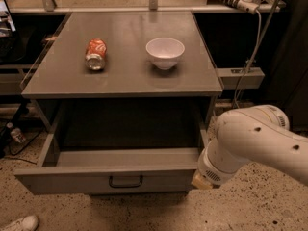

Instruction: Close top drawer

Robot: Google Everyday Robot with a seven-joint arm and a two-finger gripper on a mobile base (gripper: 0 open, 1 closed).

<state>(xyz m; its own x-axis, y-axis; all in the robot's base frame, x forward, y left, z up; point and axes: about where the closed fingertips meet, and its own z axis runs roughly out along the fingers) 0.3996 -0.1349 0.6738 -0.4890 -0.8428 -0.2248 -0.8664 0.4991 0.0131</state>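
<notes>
Well, the top drawer [72, 179] stands pulled wide out, and the gripper [201, 181] sits at its front right corner, its grip hidden from me.

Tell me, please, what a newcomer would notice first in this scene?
The top drawer stands pulled wide open. The white arm enters from the right, its gripper at the drawer's front right corner. A tipped can and white bowl sit on the cabinet top.

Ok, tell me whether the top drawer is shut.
No, the top drawer stands pulled far out, its inside exposed, with the end effector at its right front corner.
</notes>
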